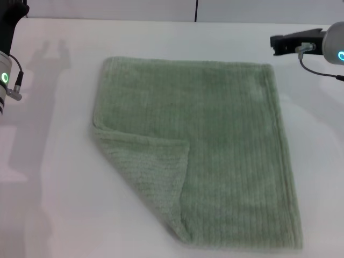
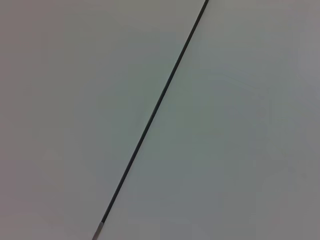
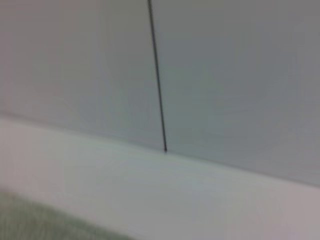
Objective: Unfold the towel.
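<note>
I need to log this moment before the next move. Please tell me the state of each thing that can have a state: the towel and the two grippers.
towel: lies flat on the white table, mostly spread, its near-left corner folded over onto it.
left gripper: at the table's left edge, away from the towel, holding nothing.
right gripper: beyond the towel's far-right corner, not touching it, holding nothing.
</note>
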